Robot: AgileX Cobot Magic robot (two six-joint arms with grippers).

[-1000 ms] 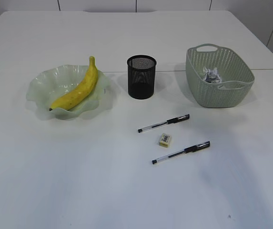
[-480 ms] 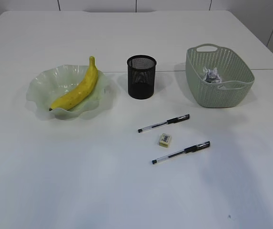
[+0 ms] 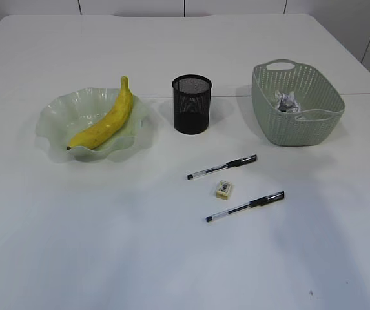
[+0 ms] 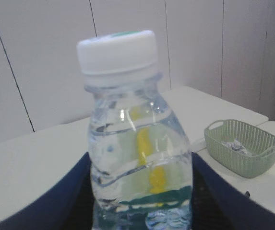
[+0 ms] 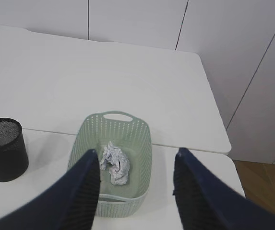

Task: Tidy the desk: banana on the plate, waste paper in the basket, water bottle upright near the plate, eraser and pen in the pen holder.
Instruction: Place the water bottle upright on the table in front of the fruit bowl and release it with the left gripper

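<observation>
Spanning frame, white table (image 3: 172, 271); pale panelled wall (image 5: 137, 19) behind.

you're looking at a white table (image 3: 107, 258) under soft, even light, pale panelled walls (image 5: 127, 19) behind it, and wood floor (image 5: 267, 177) at the right.

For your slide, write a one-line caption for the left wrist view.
Left gripper holds an upright water bottle, white cap on, with a green basket on the table behind.
</observation>
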